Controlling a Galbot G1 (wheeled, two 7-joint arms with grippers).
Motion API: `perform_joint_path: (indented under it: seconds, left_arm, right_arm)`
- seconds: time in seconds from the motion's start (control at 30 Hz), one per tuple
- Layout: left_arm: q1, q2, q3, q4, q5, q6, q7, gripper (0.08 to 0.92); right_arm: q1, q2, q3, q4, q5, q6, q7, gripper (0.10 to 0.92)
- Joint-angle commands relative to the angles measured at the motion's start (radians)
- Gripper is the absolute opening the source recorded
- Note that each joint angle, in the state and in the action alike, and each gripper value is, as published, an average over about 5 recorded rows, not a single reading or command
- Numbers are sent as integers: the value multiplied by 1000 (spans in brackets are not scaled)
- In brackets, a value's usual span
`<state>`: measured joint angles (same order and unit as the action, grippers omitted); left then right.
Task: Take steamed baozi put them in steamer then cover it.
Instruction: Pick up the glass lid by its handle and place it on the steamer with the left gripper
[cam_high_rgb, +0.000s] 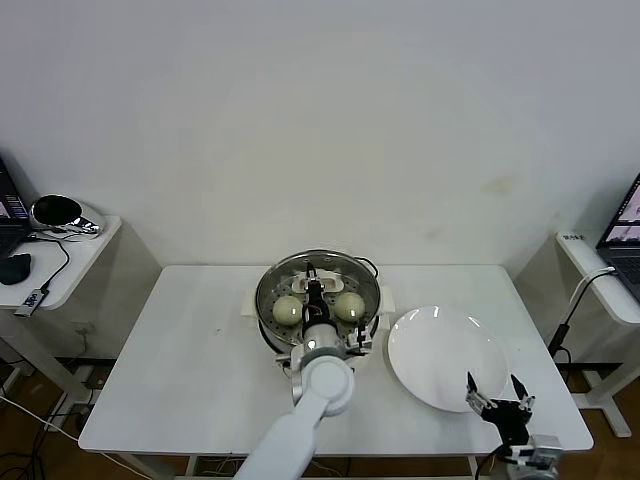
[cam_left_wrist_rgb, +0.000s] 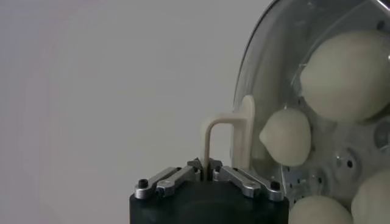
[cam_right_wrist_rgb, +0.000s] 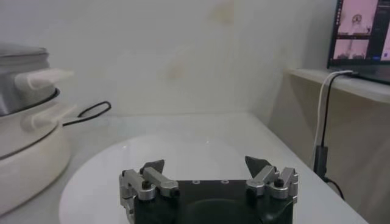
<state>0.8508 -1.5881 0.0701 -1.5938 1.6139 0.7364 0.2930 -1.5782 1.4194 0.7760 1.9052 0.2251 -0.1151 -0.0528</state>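
Observation:
The steamer (cam_high_rgb: 318, 300) stands at the table's middle back, a steel pot on a cream-white base. A clear glass lid (cam_left_wrist_rgb: 262, 73) with a cream handle (cam_left_wrist_rgb: 228, 137) lies over it. My left gripper (cam_high_rgb: 316, 290) is above the pot's middle, shut on that handle, as the left wrist view (cam_left_wrist_rgb: 207, 167) shows. Two baozi (cam_high_rgb: 287, 310) (cam_high_rgb: 349, 305) show in the pot in the head view. Through the lid the left wrist view shows several baozi (cam_left_wrist_rgb: 347, 76) (cam_left_wrist_rgb: 286, 137). My right gripper (cam_high_rgb: 493, 392) is open and empty over the front edge of the white plate (cam_high_rgb: 440, 350).
The plate (cam_right_wrist_rgb: 201, 149) lies right of the steamer (cam_right_wrist_rgb: 24, 140), whose black power cord (cam_right_wrist_rgb: 91, 112) runs behind it. A side table with a steel bowl (cam_high_rgb: 57, 213) stands at the left. A shelf with a laptop (cam_high_rgb: 625, 225) stands at the right.

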Motion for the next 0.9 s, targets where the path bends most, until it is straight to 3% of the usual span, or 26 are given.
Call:
perform_joint_path:
  seconds: [0.03, 0.5, 0.9]
  left_arm:
    - [3, 4, 3, -13, 1, 42, 37, 140]
    - [-8, 18, 6, -39, -10, 41, 68, 140]
    - [-4, 27, 5, -13, -27, 26, -1, 140]
  right_arm:
    - [-1, 3, 0, -13, -21, 10, 0, 823]
    - [7, 9, -5, -20, -28, 16, 0, 823]
    - [6, 12, -6, -21, -31, 21, 0, 823]
